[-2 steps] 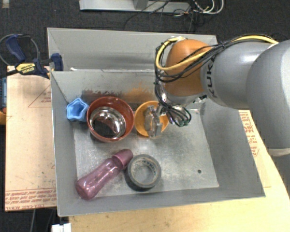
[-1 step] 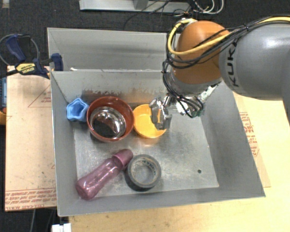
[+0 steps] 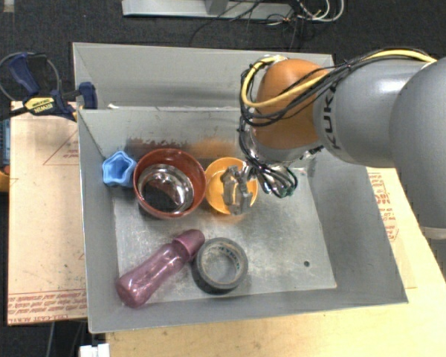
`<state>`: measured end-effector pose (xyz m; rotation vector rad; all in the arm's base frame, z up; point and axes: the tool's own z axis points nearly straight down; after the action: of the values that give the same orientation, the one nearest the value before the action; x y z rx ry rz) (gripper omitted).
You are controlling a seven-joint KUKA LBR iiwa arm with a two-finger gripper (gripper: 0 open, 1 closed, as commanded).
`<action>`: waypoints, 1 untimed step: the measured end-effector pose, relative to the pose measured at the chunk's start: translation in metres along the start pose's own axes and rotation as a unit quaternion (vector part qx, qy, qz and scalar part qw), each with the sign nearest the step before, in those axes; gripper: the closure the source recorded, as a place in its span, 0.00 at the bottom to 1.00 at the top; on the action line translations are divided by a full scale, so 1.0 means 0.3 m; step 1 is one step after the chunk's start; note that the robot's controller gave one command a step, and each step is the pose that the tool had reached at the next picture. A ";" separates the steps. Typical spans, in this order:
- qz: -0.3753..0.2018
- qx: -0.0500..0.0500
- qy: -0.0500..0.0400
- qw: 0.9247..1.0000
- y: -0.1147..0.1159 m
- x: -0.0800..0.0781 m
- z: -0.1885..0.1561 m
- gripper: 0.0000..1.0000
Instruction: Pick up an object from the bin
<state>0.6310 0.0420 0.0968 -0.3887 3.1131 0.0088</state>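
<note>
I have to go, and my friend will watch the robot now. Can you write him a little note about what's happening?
Gripper: down at the small orange bowl in the middle of the bin; a grip can't be confirmed.
Things: brown bowl with shiny inside just left of the orange one, blue cup beyond it, pink bottle and black tape roll along the near side.
Done: nothing is lifted out yet.
Left: grip one thing, probably the orange bowl, and raise it.

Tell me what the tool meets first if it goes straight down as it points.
Probably the small orange round bowl, beside the brown bowl with a shiny inside: the tool is over its right half. Height above it is unclear.
</note>
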 end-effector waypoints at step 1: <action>-0.009 0.003 -0.014 1.000 0.058 -0.033 -0.069 0.00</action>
<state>0.6363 0.0613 0.1175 -0.4119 3.0809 0.0058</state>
